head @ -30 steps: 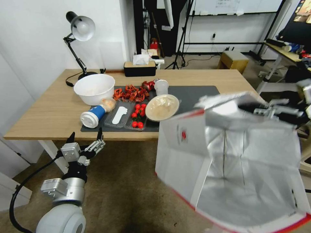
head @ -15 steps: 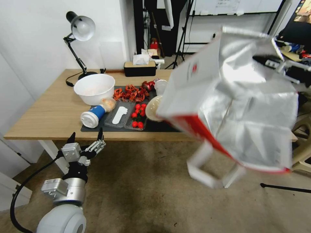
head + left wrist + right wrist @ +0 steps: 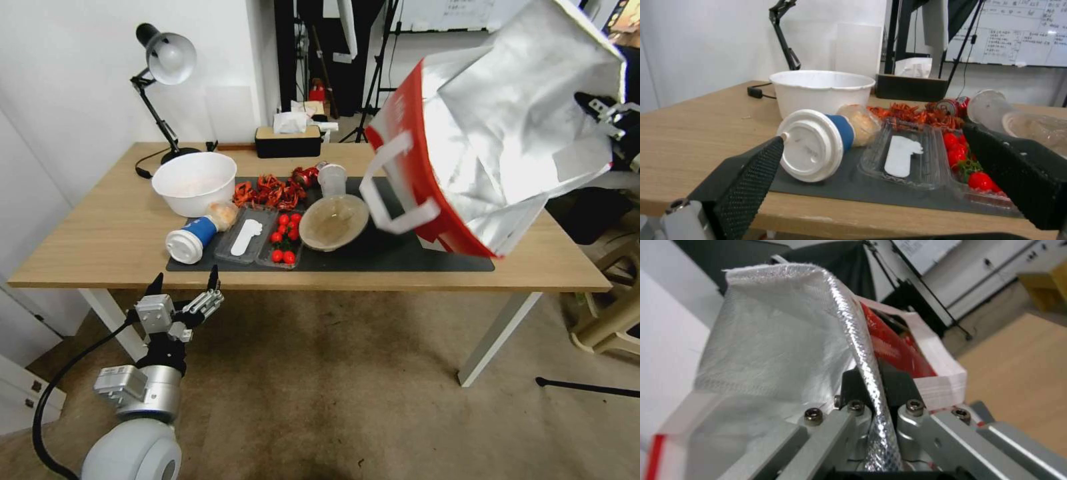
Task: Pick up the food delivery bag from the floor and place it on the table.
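Behind the table (image 3: 100, 227) you had a white wall, and on the table's back edge a black desk lamp (image 3: 163, 73) and a dark tissue box (image 3: 288, 141); worn carpet floor (image 3: 320, 387) lay below. On the table and its dark mat (image 3: 400, 257) you could count one white bowl (image 3: 193, 181), one blue cup (image 3: 190, 239) tipped on its side, one clear tray (image 3: 244, 235) with a white utensil, one tray of red tomatoes (image 3: 283, 239), one shallow brown bowl (image 3: 333, 220), one clear plastic cup (image 3: 331, 179), one red can (image 3: 305, 176) and one heap of red crayfish shells (image 3: 270, 192).

You had one delivery bag (image 3: 513, 127), and it was off the floor, tilted in the air above the right end of the table, its silver lining facing the camera and a white handle (image 3: 393, 193) dangling over the mat. Your right gripper (image 3: 873, 386) was clenched on the bag's upper edge, at the bag's far right side in the head view.

Your right wrist camera gave you what the head view could not: the foil-lined rim pinched between the dark pads (image 3: 902, 386). Your left wrist camera gave you a low look across the tabletop, with the cup's white lid (image 3: 811, 150) close by.

Your left gripper (image 3: 185, 287) hung low in front of the table's near left edge, its fingers (image 3: 751, 176) spread and holding nothing.
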Robot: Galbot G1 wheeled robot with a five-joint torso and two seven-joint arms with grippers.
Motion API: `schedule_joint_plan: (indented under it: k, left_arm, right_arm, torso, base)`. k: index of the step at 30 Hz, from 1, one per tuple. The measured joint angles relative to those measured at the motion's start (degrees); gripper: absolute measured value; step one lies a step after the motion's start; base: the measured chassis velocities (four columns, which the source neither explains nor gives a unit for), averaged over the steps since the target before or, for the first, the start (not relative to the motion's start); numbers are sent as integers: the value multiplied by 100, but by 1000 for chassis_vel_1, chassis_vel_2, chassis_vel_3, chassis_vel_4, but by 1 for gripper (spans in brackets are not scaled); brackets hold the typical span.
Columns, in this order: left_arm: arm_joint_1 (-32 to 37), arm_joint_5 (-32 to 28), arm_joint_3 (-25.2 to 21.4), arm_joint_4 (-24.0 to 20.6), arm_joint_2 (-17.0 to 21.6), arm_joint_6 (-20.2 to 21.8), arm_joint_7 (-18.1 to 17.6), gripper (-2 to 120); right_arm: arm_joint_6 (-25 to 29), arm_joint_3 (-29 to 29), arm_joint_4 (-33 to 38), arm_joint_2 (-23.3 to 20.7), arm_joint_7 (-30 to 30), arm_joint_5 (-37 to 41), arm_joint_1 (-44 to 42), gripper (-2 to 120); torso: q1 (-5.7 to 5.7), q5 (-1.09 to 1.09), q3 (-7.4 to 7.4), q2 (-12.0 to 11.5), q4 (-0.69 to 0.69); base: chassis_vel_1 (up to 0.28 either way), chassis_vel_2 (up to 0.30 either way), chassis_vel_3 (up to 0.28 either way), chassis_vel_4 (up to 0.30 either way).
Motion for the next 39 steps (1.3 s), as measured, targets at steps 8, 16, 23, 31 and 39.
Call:
schedule_joint_plan:
  k: [8, 16, 23, 31, 39]
  left_arm:
    - [22, 56, -23, -23, -31, -12, 4, 100]
    - [-4, 139, -34, 47, -71, -35, 0, 100]
    - [-59, 158, -11, 139, -82, -27, -3, 100]
    - [-98, 149, 2, 165, -58, -12, -6, 100]
    - [-89, 130, -9, 164, -35, -7, -21, 100]
  right_arm:
    - [-267, -711, -164, 157, 568, -75, 453, 0]
    - [-413, -1532, -383, 254, 941, -192, 1331, 0]
    - [-651, -1654, -575, 164, 1100, -196, 1559, 0]
    - [-743, -1629, -629, 61, 1023, -271, 1559, 11]
    - [-756, -1782, -677, 41, 890, -531, 1642, 39]
  torso:
    - [0, -1, 0, 0, 1]
    - [0, -1, 0, 0, 1]
    - [0, -1, 0, 0, 1]
    - [0, -1, 0, 0, 0]
    - [0, -1, 0, 0, 0]
  base:
    - [0, 0, 0, 0]
    - [0, 0, 0, 0]
    - [0, 0, 0, 0]
    - [0, 0, 0, 0]
    - [0, 0, 0, 0]
